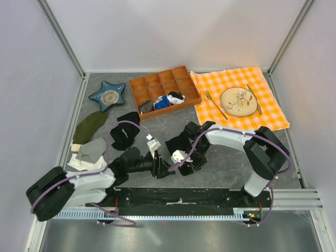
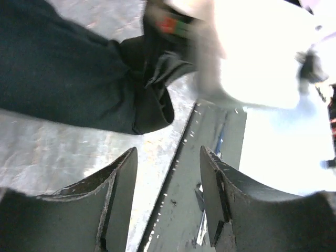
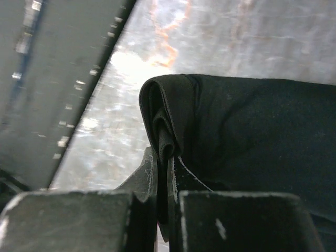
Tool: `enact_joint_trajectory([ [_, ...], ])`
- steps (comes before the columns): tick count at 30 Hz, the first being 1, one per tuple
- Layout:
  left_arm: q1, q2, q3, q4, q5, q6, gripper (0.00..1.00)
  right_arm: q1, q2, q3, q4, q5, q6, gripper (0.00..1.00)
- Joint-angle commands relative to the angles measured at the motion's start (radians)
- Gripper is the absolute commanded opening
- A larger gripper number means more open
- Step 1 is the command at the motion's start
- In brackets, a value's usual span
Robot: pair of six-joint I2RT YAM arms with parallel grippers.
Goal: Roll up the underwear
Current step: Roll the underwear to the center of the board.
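Jaws of the right gripper [image 3: 164,168] are seen pressed together on a folded edge of the underwear [image 3: 252,126], with layers of black fabric pinched between them. On the left gripper [image 2: 168,157] the jaws are held apart with nothing between them, near the garment's bunched corner. The underwear is bunched on the grey bench [image 1: 226,163] near its front edge, between both arms, well apart from the orange tray [image 1: 165,90].
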Motion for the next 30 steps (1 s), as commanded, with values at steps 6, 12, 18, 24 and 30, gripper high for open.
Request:
enact_joint_trajectory([
  [6, -0.397, -0.324, -0.151, 0.075, -0.370, 0.446, 0.69, -0.032, 0.223, 0.183, -0.325, -0.202, 0.190, 0.00],
  [12, -0.602, -0.169, -0.057, 0.052, -0.557, 0.702, 0.75, -0.086, 0.450, 0.330, -0.466, -0.263, 0.195, 0.00],
  [18, -0.664, 0.050, 0.055, 0.052, -0.703, 0.853, 0.76, -0.136, 0.551, 0.400, -0.507, -0.291, 0.178, 0.00],
  [24, -0.669, 0.161, 0.142, 0.041, -0.769, 0.965, 0.75, -0.140, 0.584, 0.409, -0.517, -0.302, 0.173, 0.01],
  [30, -0.670, 0.258, 0.210, 0.000, -0.760, 1.006, 0.70, -0.143, 0.611, 0.424, -0.521, -0.309, 0.178, 0.01],
])
